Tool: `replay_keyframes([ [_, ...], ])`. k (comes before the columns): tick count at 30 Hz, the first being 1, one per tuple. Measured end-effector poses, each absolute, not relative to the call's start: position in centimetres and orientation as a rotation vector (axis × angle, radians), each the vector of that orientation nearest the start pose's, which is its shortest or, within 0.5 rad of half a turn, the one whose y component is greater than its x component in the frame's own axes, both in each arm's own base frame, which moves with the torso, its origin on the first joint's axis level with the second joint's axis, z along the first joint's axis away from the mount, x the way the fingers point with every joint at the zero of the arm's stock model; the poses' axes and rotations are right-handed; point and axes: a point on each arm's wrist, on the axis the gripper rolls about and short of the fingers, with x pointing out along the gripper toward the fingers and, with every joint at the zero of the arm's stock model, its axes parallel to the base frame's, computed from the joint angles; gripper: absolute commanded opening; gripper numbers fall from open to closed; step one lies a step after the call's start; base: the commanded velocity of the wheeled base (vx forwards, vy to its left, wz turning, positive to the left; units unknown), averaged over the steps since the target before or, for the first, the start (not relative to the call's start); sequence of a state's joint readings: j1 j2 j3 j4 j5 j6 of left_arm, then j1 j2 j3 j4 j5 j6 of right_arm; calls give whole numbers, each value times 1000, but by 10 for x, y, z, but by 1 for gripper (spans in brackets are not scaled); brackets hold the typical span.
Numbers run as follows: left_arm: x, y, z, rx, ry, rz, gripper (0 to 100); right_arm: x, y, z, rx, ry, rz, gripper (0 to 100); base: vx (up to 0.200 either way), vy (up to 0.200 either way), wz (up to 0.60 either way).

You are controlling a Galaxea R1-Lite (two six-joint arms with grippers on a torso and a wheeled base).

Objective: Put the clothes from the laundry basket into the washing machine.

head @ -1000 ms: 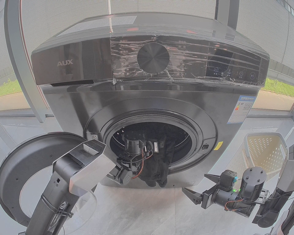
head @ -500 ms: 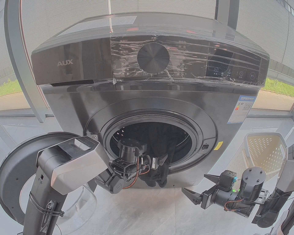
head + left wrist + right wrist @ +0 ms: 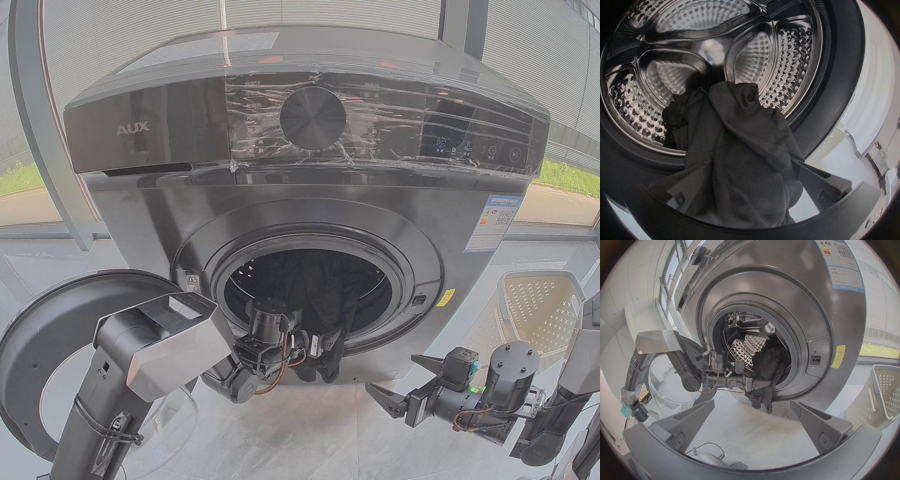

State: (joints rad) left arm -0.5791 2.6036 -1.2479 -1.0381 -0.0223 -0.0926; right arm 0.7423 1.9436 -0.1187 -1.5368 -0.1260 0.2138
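Observation:
The dark grey washing machine (image 3: 300, 200) stands with its round opening uncovered. A black garment (image 3: 325, 287) lies half in the steel drum (image 3: 678, 72) and hangs out over the lower rim toward the floor. My left gripper (image 3: 320, 342) is at that lower rim, open, its fingers (image 3: 818, 184) spread either side of the draped black garment (image 3: 740, 150). My right gripper (image 3: 391, 374) is open and holds nothing, low above the floor right of the opening. In the right wrist view the left gripper (image 3: 756, 385) is at the hanging garment (image 3: 770, 365).
The machine's round door (image 3: 44, 337) is swung open on the left, beside my left arm. A white perforated laundry basket (image 3: 544, 300) stands on the floor at the right, beside the machine. Pale tiled floor (image 3: 300, 431) lies in front.
My left gripper has drawn back and down from inside the drum mouth to its lower rim. The garment stays draped over the rim. My right gripper has drifted slightly left.

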Motion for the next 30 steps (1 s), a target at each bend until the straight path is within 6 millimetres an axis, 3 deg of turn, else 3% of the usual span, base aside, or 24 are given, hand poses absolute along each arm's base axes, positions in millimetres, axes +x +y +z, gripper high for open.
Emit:
replay_keyframes([
  [7,393,-256,-47,11,326,-560,0,176,162,64,89,316,596,100,0,0,0],
  [12,403,-256,-43,5,280,-501,0,176,163,65,92,310,600,100,0,0,0],
  [22,454,-254,7,-78,16,-357,0,177,164,68,98,300,604,100,0,0,0],
  [26,467,-250,17,-99,-43,-319,0,176,164,68,97,300,604,100,0,0,0],
  [27,469,-249,17,-101,-49,-312,100,176,164,68,97,301,604,100,0,0,0],
  [30,473,-244,14,-100,-47,-298,100,176,164,67,96,304,605,100,0,0,0],
])
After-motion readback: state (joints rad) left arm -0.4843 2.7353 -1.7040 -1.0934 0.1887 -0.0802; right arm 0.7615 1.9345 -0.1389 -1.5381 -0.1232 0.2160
